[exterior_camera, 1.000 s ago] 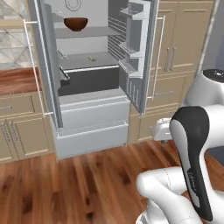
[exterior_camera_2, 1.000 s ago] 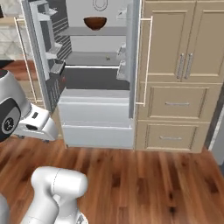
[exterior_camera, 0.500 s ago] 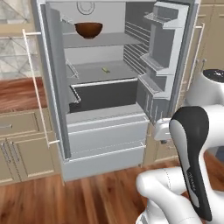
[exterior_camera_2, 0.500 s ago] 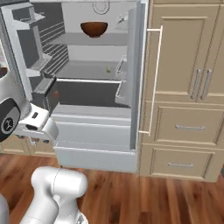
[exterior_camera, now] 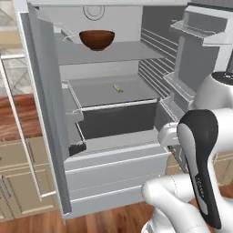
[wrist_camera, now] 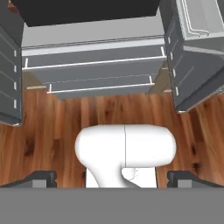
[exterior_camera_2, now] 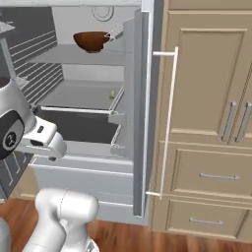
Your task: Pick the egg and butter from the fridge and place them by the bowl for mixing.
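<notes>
Fridge (exterior_camera: 113, 177) stands open with both doors swung wide, and going left to right in the left base view come the left door's edge, the shelves and then the right door's racks. On the middle shelf (exterior_camera: 109, 93), at about twelve o'clock from the arm, lies a small pale yellowish thing (exterior_camera: 118, 88); it is probably the butter, though too small to be sure, and it shows again near the shelf's right side in the right base view (exterior_camera_2: 112, 94). No egg can be made out. A reddish-brown wooden bowl (exterior_camera: 96, 39) sits on the shelf above, not the one the task means. Butter would likely be light, slightly soft and slick, best pinched across its short sides; an egg is light, brittle and apt to roll, so it wants a gentle hold across its middle. The arm is folded low in front of the drawers (wrist_camera: 94, 70), with the hand pointing down toward the wooden floor (wrist_camera: 48, 127). The fingers (wrist_camera: 41, 178) stand wide apart, holding nothing.
</notes>
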{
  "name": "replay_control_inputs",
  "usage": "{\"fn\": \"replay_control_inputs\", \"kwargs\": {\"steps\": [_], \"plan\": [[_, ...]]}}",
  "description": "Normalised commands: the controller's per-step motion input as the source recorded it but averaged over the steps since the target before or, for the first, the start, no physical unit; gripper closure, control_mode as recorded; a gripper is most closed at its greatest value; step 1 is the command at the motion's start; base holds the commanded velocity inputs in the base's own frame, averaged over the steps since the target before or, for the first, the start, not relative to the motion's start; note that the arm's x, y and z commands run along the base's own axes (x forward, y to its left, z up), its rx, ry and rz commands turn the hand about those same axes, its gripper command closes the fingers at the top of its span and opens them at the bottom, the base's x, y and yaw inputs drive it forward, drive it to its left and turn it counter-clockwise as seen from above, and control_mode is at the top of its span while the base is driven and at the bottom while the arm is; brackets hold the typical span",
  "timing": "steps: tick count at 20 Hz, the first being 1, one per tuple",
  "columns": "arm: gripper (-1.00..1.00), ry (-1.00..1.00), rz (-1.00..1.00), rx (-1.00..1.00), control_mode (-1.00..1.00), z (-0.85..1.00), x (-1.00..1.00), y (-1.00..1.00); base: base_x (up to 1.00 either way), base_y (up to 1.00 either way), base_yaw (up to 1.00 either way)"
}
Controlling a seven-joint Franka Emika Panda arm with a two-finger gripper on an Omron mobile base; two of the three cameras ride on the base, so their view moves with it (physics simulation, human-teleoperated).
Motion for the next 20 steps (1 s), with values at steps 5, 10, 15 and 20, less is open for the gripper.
{"fn": "replay_control_inputs", "kwargs": {"steps": [5,10,15,20], "plan": [[-1.0,0.0,0.0,0.0,1.0,0.0,0.0,0.0,0.69,0.0,0.04],[-1.0,0.0,0.0,0.0,1.0,0.0,0.0,0.0,0.75,0.0,0.05],[-1.0,0.0,0.0,0.0,1.0,0.0,0.0,0.0,0.51,0.07,0.02],[-1.0,0.0,0.0,0.0,1.0,0.0,0.0,0.0,0.45,0.17,0.0]]}}
